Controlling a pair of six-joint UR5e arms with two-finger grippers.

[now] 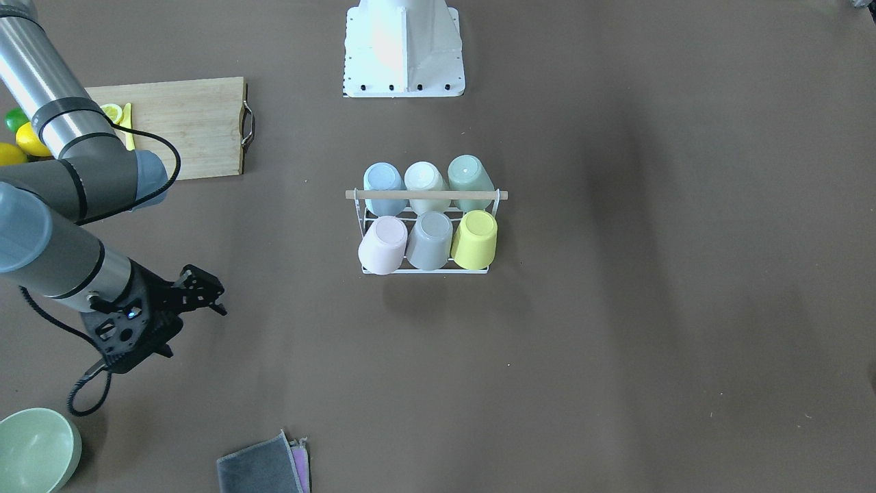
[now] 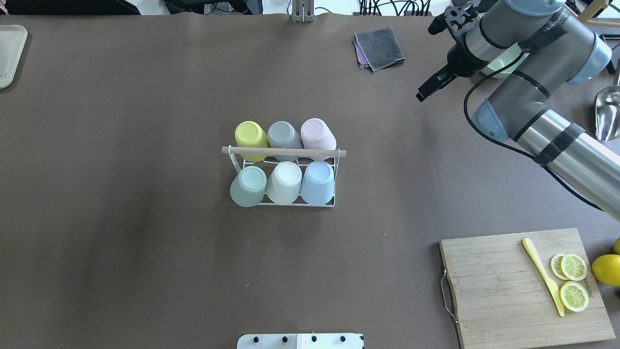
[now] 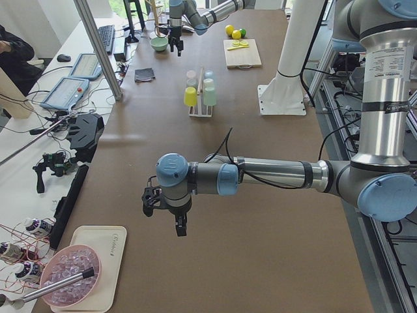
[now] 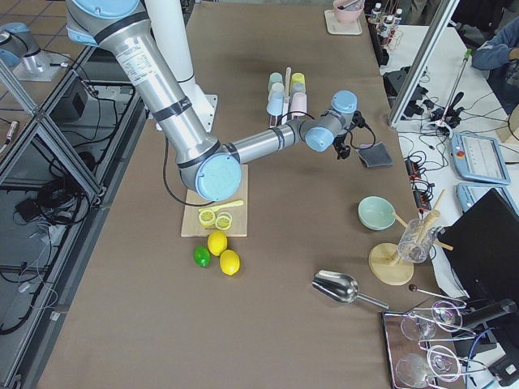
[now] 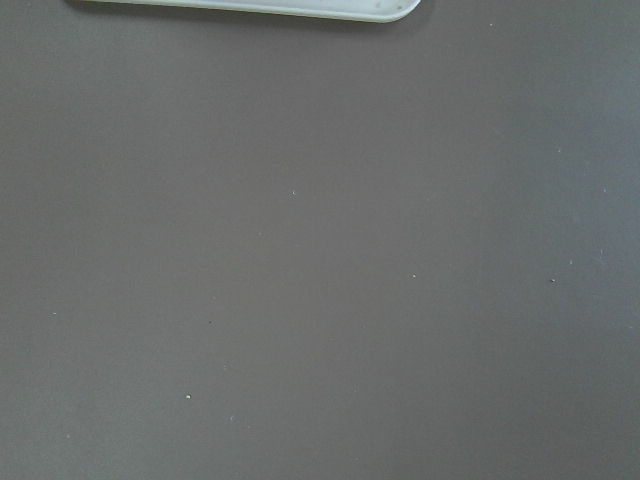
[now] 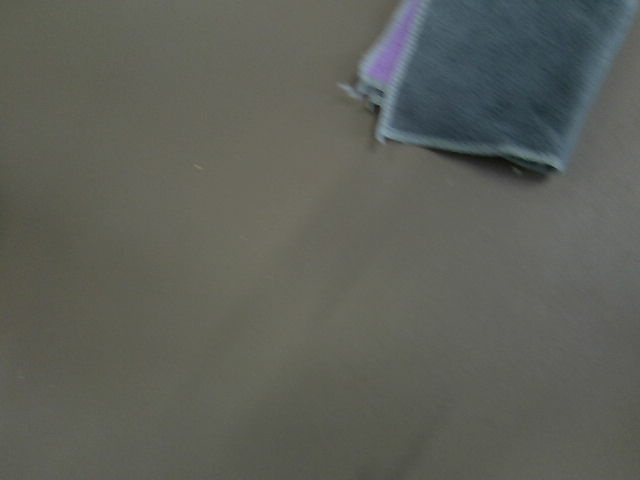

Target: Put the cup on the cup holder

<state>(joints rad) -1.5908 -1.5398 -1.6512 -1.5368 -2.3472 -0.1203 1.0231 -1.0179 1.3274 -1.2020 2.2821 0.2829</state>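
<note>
The cup holder, a white wire rack with a wooden rod across its top, stands at the table's middle; it also shows in the front view. Several cups sit upside down on its prongs in two rows: yellow, grey, pink, green, white, blue. My right gripper hangs open and empty over the table far right of the rack, near the cloth; it also shows in the front view. My left gripper shows only in the left side view; it is empty, but I cannot tell whether it is open or closed.
A folded grey cloth lies at the far edge. A pale green bowl sits behind the right arm. A wooden cutting board holds lemon slices and a yellow knife. A white tray sits far left.
</note>
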